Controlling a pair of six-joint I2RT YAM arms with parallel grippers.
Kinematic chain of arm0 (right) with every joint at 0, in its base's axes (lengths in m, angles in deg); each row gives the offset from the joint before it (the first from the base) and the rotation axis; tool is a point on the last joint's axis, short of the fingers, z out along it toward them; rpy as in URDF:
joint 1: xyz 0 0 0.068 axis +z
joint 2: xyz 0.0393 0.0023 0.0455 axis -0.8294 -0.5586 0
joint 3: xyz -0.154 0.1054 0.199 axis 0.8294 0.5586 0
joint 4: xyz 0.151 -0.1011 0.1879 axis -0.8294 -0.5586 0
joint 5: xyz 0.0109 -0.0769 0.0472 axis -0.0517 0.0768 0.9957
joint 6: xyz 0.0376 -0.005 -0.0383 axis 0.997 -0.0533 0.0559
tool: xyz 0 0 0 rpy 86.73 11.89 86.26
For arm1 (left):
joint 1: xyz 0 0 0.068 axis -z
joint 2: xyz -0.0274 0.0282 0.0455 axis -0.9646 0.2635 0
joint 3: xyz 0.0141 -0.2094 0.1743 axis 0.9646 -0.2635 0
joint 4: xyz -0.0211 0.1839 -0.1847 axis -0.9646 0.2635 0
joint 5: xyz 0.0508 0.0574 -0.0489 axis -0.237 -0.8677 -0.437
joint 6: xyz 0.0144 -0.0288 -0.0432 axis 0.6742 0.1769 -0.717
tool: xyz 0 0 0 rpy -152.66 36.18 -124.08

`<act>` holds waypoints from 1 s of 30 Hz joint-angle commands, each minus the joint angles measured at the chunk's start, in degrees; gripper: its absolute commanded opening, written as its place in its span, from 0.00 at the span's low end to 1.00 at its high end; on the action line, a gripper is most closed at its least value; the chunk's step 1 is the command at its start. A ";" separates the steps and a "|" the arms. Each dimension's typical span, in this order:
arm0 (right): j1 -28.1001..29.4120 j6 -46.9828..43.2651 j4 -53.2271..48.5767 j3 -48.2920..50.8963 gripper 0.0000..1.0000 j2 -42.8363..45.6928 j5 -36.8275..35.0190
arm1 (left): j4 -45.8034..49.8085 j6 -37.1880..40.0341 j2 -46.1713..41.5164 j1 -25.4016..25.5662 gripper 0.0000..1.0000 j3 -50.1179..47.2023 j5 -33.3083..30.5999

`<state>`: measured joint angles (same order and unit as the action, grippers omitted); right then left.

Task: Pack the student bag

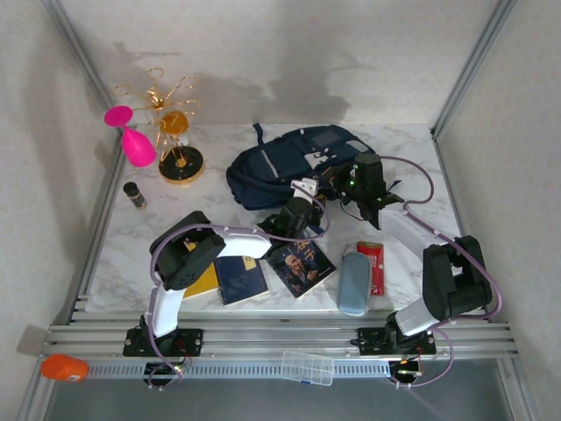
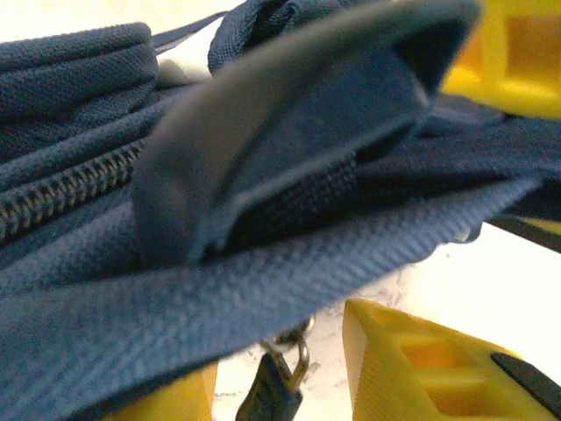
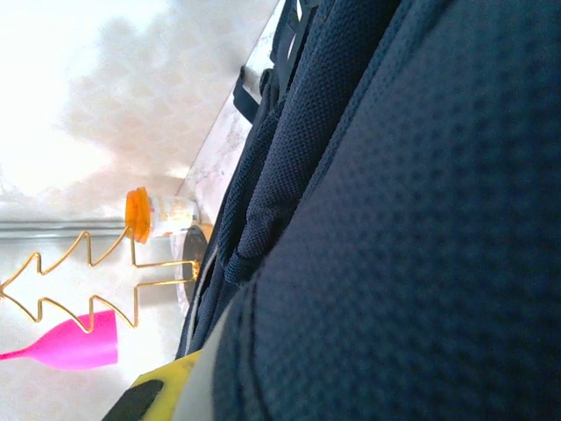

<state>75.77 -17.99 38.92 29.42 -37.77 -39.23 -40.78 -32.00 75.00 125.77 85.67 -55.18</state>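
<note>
The student bag (image 1: 285, 165), navy with thin white stripes, lies on its side at the back middle of the marble table. My left gripper (image 1: 304, 209) is at its near edge. In the left wrist view the left gripper (image 2: 273, 353) is open: yellow fingers (image 2: 412, 368) stand apart under a fold of the student bag (image 2: 219, 298), and a dark zipper pull (image 2: 276, 390) hangs free between them. My right gripper (image 1: 368, 197) is at the bag's right end, shut on its fabric. Navy mesh fabric of the student bag (image 3: 412, 219) lies over one yellow finger (image 3: 153, 395).
In front of the bag lie a yellow book (image 1: 203, 282), a dark blue book (image 1: 241, 279), a portrait book (image 1: 301, 263), a grey-blue pencil case (image 1: 353, 281) and a red pack (image 1: 372, 265). Back left stand a pink goblet (image 1: 133, 140), a gold wire stand (image 1: 175, 132) and a small dark bottle (image 1: 134, 194).
</note>
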 commanded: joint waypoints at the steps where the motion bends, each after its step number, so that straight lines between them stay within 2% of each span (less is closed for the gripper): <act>1: 1.13 0.46 3.79 -0.42 0.02 2.65 2.36 | -2.17 -0.93 1.30 -0.68 0.35 3.38 -5.15; 10: 1.19 0.19 4.03 0.67 0.02 2.93 2.11 | -1.06 1.25 1.25 -1.04 0.00 5.65 -3.33; 20: -0.73 -1.05 2.17 -1.18 0.02 3.70 2.43 | 2.52 0.54 -6.65 -1.78 0.00 -1.46 -0.59; 24: -1.70 -2.09 -0.42 -3.03 0.02 3.86 3.07 | 7.58 -0.74 -10.30 -4.15 0.00 -3.68 8.94; 30: -3.10 -2.28 -0.33 -3.03 0.02 3.69 3.83 | 12.00 0.13 -15.32 -6.40 0.00 -7.87 14.17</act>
<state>74.13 -18.52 37.32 28.83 -36.24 -36.50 -32.21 -31.91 63.62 121.40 79.38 -44.12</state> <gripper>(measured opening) 0.081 0.062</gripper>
